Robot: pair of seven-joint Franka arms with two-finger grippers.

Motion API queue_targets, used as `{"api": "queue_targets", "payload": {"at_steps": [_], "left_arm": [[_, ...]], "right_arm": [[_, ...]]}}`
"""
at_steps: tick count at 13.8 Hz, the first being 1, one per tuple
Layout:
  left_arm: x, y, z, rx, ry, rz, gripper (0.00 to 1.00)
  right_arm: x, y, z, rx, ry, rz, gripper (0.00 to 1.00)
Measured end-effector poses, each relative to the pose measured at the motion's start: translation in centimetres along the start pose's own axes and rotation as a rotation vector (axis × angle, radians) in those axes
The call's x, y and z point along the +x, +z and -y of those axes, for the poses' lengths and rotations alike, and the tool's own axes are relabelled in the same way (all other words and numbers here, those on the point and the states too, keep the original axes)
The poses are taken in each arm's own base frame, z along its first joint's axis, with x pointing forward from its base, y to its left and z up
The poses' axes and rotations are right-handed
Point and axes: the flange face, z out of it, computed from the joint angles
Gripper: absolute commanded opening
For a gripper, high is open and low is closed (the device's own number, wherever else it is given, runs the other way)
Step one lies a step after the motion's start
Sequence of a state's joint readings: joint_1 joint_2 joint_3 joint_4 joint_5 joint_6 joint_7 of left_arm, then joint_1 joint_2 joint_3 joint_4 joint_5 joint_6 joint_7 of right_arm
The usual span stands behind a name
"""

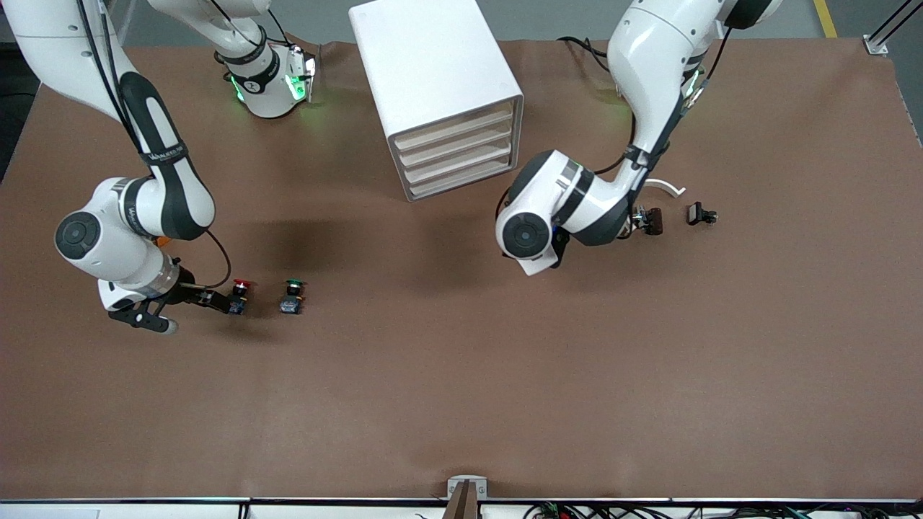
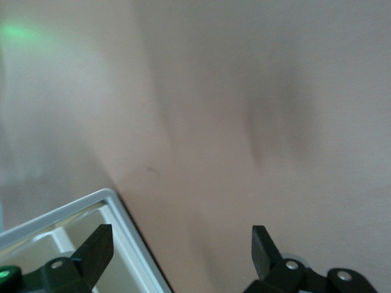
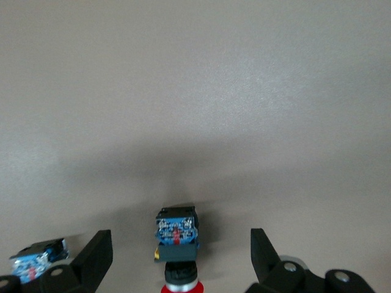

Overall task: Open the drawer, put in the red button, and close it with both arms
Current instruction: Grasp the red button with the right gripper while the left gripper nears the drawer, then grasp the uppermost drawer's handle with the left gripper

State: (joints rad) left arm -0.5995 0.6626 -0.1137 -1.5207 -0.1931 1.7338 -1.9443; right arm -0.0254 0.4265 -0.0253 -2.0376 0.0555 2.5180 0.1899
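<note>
Down near the front camera, toward the right arm's end of the table, the red button [image 1: 239, 296] stands on the brown table [image 1: 461, 375], with the green-capped button [image 1: 292, 297] just beside it. The right gripper [image 1: 205, 301] is still moving above the table near the red button, fingers [image 3: 91, 259] spread wide and the button not yet between them, untouched. Farther back, the left gripper [image 2: 177, 256] hangs released by the white cabinet [image 1: 438, 94], whose four drawers [image 1: 456, 151] are all closed.

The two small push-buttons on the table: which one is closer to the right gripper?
The red button, below the open fingers of the right gripper; the green-capped button lies beside it, toward the left arm's end.
</note>
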Motion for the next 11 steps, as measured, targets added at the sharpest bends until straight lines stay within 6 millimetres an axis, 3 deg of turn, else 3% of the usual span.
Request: {"api": "queue_targets", "payload": {"at_steps": [6, 11], "left_arm": [[0.8, 1.2, 1.9, 0.194, -0.044, 0.002, 1.00], [1.3, 1.7, 1.1, 0.285, -0.095, 0.180, 1.00]], "right_arm": [[-1.0, 3.0, 2.1, -0.008, 0.031, 0.029, 1.00], [-1.3, 5.1, 1.9, -0.014, 0.035, 0.034, 1.00]]}}
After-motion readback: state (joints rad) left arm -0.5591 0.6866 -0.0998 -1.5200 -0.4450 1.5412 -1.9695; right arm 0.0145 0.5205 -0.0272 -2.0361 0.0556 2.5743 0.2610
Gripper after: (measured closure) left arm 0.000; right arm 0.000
